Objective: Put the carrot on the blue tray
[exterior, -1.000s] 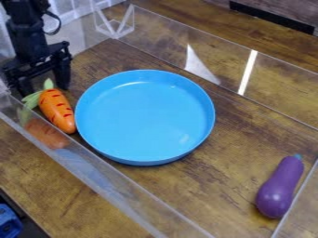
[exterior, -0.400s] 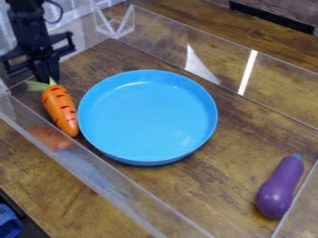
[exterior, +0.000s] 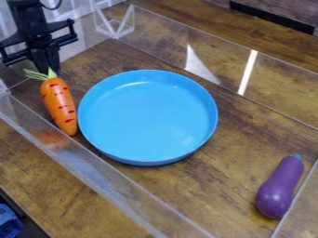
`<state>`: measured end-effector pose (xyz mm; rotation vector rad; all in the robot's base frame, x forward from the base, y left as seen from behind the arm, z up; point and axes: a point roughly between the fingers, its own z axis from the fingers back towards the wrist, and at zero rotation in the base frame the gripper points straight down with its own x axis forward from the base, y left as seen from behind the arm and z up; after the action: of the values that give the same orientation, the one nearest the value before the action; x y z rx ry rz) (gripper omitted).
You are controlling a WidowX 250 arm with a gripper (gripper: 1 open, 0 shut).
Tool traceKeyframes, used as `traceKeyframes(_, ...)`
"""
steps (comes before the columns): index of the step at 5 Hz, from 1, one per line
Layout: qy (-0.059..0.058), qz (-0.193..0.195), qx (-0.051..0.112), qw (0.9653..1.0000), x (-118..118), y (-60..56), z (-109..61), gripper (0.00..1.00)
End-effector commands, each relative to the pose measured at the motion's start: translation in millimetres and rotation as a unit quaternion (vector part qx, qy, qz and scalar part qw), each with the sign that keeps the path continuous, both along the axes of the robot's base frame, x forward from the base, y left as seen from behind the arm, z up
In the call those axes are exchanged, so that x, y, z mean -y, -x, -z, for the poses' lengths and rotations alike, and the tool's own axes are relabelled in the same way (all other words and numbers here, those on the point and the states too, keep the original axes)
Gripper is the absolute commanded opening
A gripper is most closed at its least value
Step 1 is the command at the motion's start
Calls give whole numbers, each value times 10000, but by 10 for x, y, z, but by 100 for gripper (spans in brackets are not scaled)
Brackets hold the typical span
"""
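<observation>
Your fingers [exterior: 41, 68] were pinched fully together on the light green leafy top of the carrot [exterior: 58, 104], which hung from them just left of the blue tray [exterior: 147, 117]. The carrot was orange with dark notch marks, its tip pointing down toward the worktop [exterior: 236, 112] beside the tray's rim.

Blue tray [exterior: 147, 116]: smooth plastic w/ a soft sheen. Carrot [exterior: 56, 102]: matt orange plastic, dark notches, pale green top. Eggplant [exterior: 281, 186]: glossy purple plastic. Table [exterior: 248, 121]: dark wood grain, semi-gloss, streaky reflections. Clear wall [exterior: 99, 181] around it: glossy transparent plastic. Gripper [exterior: 40, 67]: matt black.
</observation>
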<state>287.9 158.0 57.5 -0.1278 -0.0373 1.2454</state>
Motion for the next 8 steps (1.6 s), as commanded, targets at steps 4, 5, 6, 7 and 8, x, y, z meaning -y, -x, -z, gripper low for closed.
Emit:
traceKeyframes(4,-407,620,662,9950,-245,115,-196,0)
traceKeyframes(5,-339,892,772,9924,-199,-22,-327,0)
traceKeyframes(6,-260,1217,910,9880,-86,-190,-551,0)
traceKeyframes(7,-182,1702,995,9802,348,-347,-750,0)
traceKeyframes(8,-133,2173,1049,9704,757,-494,-869,0)
